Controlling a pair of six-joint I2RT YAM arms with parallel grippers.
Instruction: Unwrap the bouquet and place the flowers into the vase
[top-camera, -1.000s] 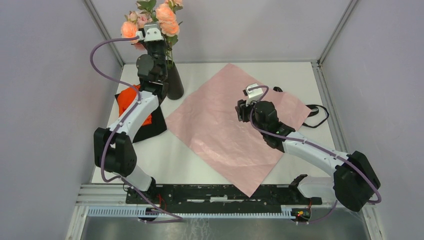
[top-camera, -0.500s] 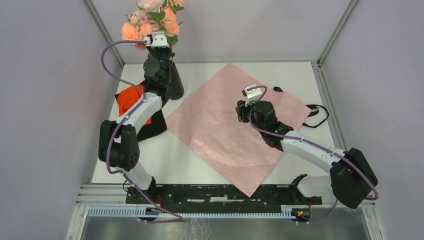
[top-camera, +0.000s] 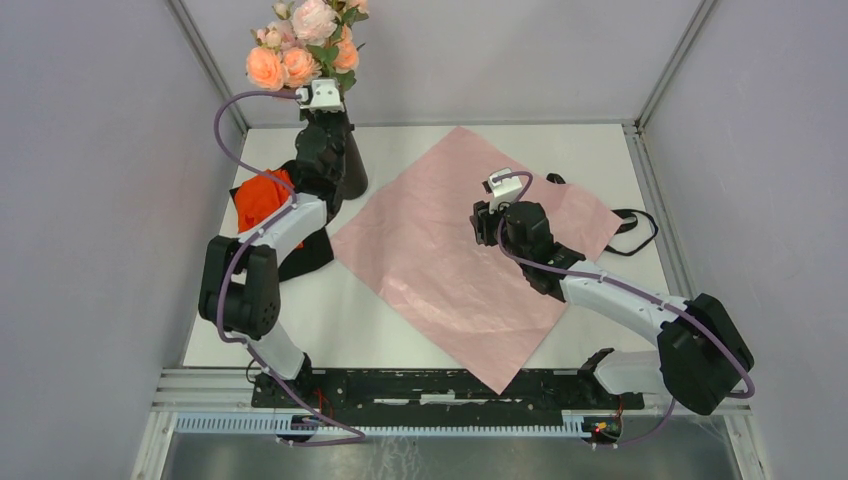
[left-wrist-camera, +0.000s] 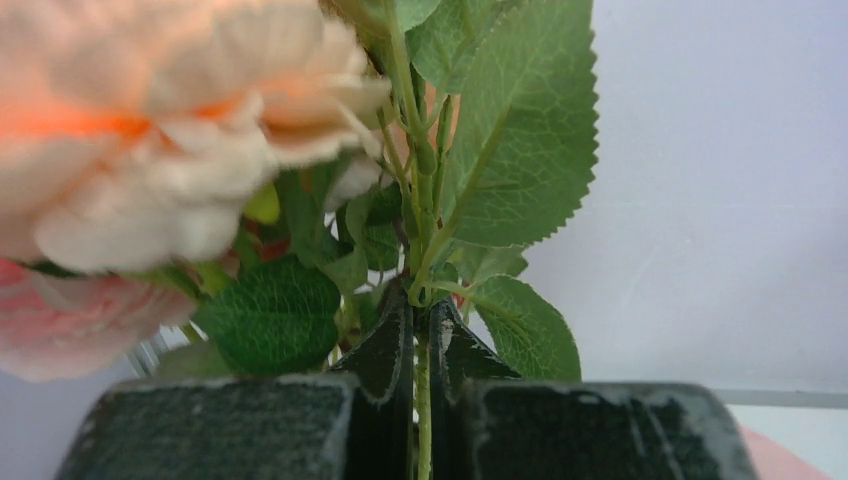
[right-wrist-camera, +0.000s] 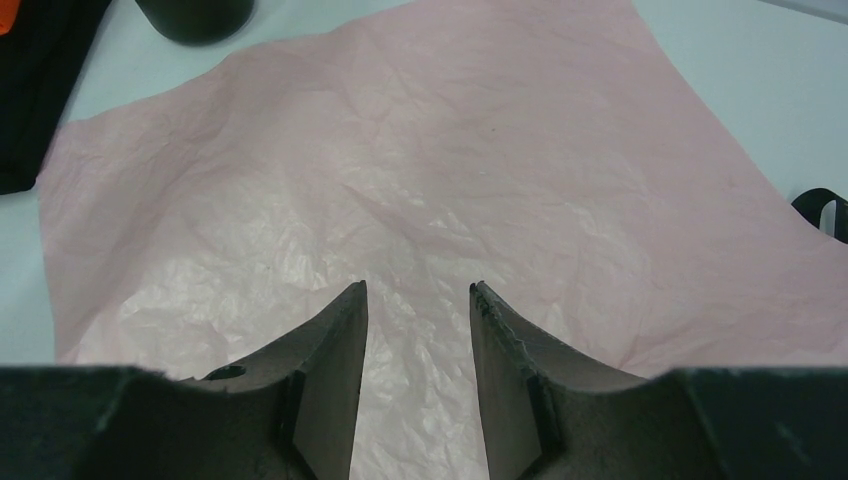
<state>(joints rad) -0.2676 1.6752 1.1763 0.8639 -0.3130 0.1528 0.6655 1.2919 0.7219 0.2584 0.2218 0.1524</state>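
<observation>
since a second ago the left arm has swung its wrist rightward and the bunch of pink and peach artificial roses (top-camera: 305, 45) now sits lower, above the tall matte-black tapered vase (top-camera: 350, 165) at the far left corner. the left gripper (left-wrist-camera: 421, 335) is pressed together on a thin green stem (left-wrist-camera: 424, 420) — serrated leaves crowd its camera. the right gripper (right-wrist-camera: 417, 340) hangs with jaws parted, holding nothing, over the flat crinkled pink wrapping paper (top-camera: 450, 250). the surface is a white tabletop (top-camera: 350, 320) inside pale grey walls with aluminium corner posts; an orange-red cloth (top-camera: 262, 200) lies on a black cloth (top-camera: 305, 255) at left — a black ribbon (top-camera: 630, 225) at right. no writing is readable.
</observation>
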